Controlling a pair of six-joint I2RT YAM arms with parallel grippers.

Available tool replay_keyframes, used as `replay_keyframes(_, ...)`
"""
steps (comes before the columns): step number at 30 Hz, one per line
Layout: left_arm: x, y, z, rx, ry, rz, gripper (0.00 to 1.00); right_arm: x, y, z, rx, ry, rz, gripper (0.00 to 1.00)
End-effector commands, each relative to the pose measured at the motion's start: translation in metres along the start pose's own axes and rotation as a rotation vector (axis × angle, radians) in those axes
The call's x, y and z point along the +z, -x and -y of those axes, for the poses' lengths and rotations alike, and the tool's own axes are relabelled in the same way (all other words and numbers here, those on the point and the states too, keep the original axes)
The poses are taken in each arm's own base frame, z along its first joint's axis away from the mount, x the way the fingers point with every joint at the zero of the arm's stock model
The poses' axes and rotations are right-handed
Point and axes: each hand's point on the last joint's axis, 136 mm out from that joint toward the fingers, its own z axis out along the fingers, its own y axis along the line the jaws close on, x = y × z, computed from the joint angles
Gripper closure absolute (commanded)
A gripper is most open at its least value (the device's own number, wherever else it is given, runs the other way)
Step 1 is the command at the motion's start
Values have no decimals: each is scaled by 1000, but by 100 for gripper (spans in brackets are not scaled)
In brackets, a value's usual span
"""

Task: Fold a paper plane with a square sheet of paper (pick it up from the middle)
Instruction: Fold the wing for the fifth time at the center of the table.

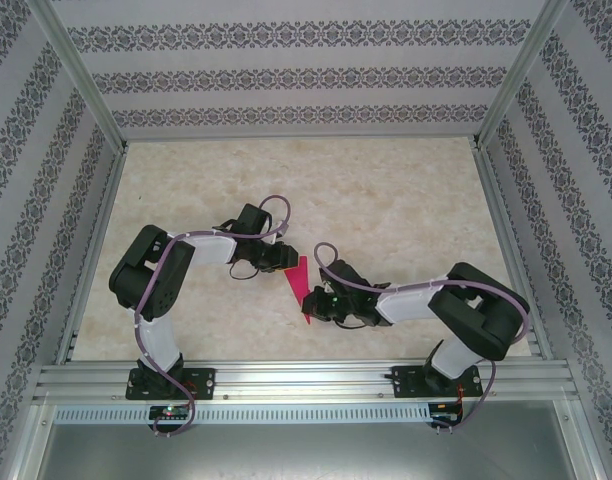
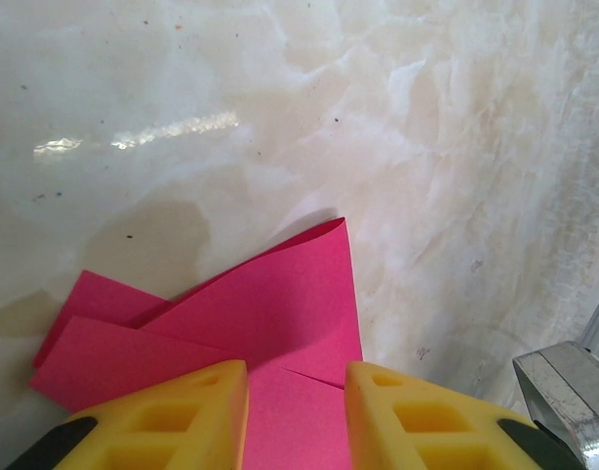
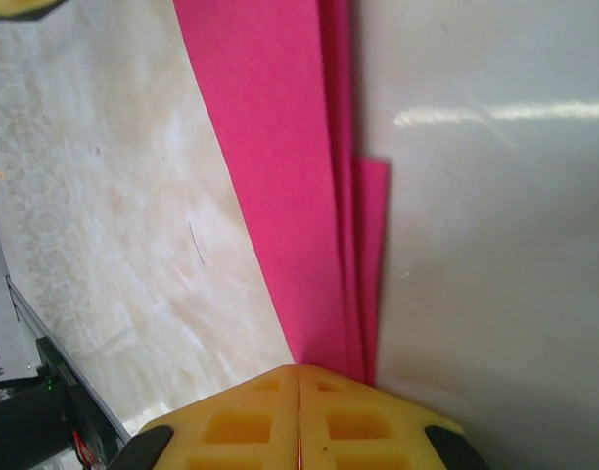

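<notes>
the right gripper (image 3: 299,416) presses its closed fingers on the folded pink paper (image 3: 280,157) near its tip, likely to keep the fold flat. the left gripper (image 2: 297,411) is open (fingers (image 2: 172,421) apart), the paper just between them.

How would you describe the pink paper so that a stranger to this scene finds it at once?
Look at the pale marble-patterned table, then at the spot near its front edge where the two black arms meet. Between the left tool and the right tool is the folded pink paper, a narrow pointed shape. It is the sole bright magenta thing there.
</notes>
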Motion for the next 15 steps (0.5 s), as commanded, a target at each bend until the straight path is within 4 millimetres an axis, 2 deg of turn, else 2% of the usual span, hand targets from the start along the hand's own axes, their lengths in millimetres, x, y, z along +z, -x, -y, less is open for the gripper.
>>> replay_keyframes(1, 11, -9, -29, -29, 114, -24, 66, -7, -42, 40, 49, -115, -130, 91)
replay_keyframes(8, 11, -9, -28, -23, 112, -32, 66, -20, -48, 31, -14, -112, -167, 90)
replay_keyframes(10, 11, -10, -26, -24, 105, -35, 66, -27, -41, 24, -35, -114, -130, 90)
replay_keyframes(15, 11, -11, -24, -23, 92, -42, 66, -45, -5, -15, -106, -47, 28, 89)
